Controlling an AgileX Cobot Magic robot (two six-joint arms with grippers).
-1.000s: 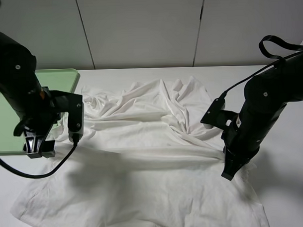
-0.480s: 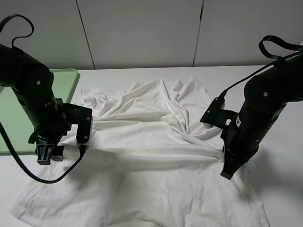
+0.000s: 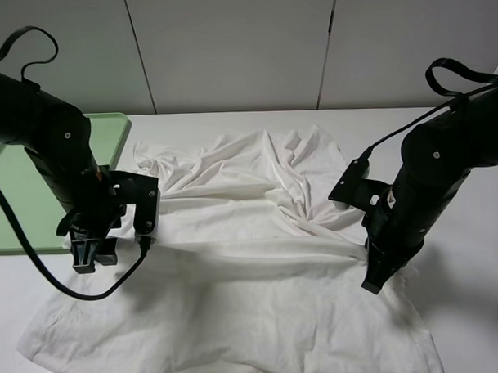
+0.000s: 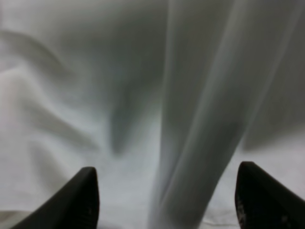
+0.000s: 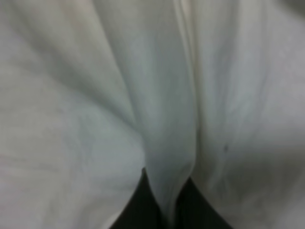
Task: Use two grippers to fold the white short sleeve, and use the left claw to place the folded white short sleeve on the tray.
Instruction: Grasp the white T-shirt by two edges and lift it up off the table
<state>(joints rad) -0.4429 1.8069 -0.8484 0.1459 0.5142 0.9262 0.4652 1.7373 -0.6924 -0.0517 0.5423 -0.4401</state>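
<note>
- Since a second ago, the left claw [image 3: 92, 253] has been shifted off the tray [image 3: 108, 130] and brought down onto the left edge of the white short sleeve [image 3: 234, 236]; the right arm is unchanged.
- Left arm is bent at the elbow, wrist pointed straight down, with its black cable [image 3: 89, 292] looped below it across the cloth.
- Left wrist view: the fingers [image 4: 83, 200] are seen spread apart, unclenched, with a raised ridge of white fabric standing between them.
- Right gripper [image 3: 376, 276] is angled steeply down at the shirt's right edge.
- Right wrist view: the fingers [image 5: 143, 205] are clenched on a pinched fold of the shirt, and cloth is drawn taut from that point.
- The shirt is spread over the middle of the worktop [image 3: 474, 309], wrinkled, with a stretched crease running between the two arms.
- The tray is set at the far left, just beside the shirt and partly hidden by the left arm.
- Grey wall panels [image 3: 228, 48] are seen behind.
</note>
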